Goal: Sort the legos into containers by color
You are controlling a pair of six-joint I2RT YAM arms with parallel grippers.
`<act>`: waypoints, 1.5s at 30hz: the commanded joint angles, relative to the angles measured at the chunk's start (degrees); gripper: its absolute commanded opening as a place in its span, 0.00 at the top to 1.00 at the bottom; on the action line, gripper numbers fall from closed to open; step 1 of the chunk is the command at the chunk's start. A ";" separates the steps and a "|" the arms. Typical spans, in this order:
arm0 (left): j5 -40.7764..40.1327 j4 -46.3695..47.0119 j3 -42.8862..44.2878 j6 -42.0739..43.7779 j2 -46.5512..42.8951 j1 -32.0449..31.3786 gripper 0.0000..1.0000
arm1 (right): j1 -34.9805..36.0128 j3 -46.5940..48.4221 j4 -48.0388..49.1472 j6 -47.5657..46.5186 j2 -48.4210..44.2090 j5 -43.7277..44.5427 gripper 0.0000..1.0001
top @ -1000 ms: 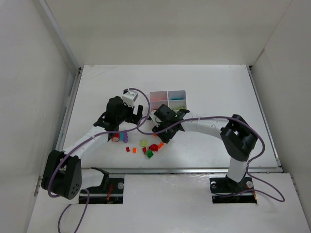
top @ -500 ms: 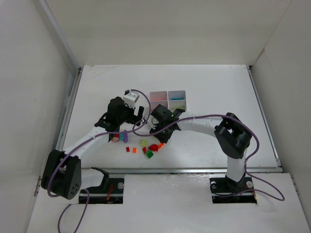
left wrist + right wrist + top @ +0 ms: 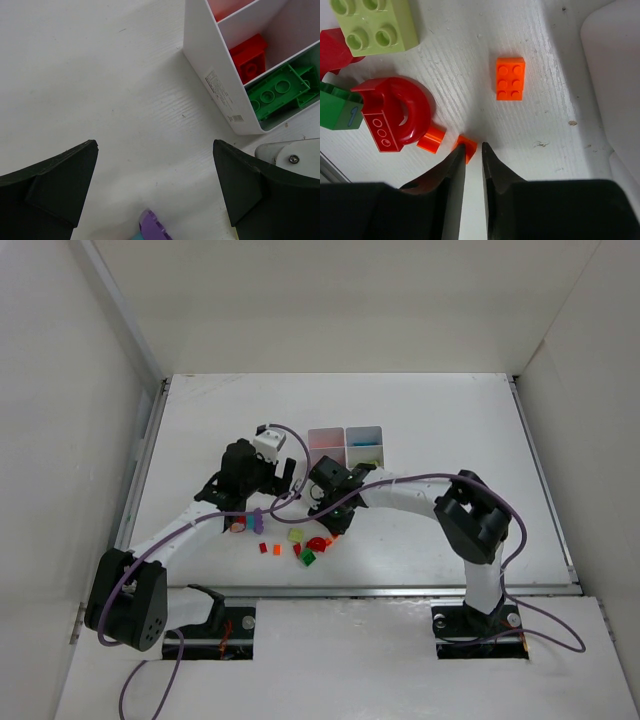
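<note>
Hovering beside the white compartment tray (image 3: 215, 75), the left pincer (image 3: 154, 145) stands wide apart, while the right pincer (image 3: 472, 146), almost together, has a tiny orange lego (image 3: 469, 143) at one fingertip (image 3: 458, 156) toward the near edge of the desk (image 3: 470, 60), gripped or not I cannot tell.

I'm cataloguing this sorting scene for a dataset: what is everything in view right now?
table: one, white, under everything.
tray: one, white, mid-table.
red brick: one, red, in a tray compartment.
green bricks: a couple, green, in the next compartment.
yellow-green brick: one, yellow-green, loose.
green block: one, green, marked 1, loose.
red arch: one, red, beside the green block.
orange plate: one, orange, lying apart.
orange bits: two, orange, by the arch.
purple piece: one, purple, loose.
small bits: a few, red and orange, too small to identify.
left gripper: black, open, by the purple piece.
right gripper: black, jaws narrowly apart at one orange bit.
</note>
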 commanded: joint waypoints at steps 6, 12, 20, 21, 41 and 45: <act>0.92 1.43 -0.58 -0.15 -0.78 -0.48 0.00 | 0.22 -0.57 1.00 3.54 -0.89 1.21 0.99; 0.92 1.43 -0.58 -0.15 -0.78 -1.01 0.00 | 0.22 -1.70 1.61 4.68 -2.99 2.97 1.00; -1.80 1.43 -0.58 0.38 -0.78 -1.01 0.00 | -0.30 -5.49 6.01 7.75 -10.56 5.34 1.00; -2.50 1.43 -0.58 0.38 -0.78 -1.01 0.00 | -0.31 -5.49 6.01 7.76 -11.08 5.34 1.00; -8.57 2.04 -2.77 -4.10 -0.78 0.05 0.00 | -13.58 22.00 17.09 22.69 -3.72 15.35 1.00; -8.57 2.57 -3.30 -4.63 -0.78 1.80 0.00 | -14.11 27.71 16.75 22.70 2.34 14.84 1.00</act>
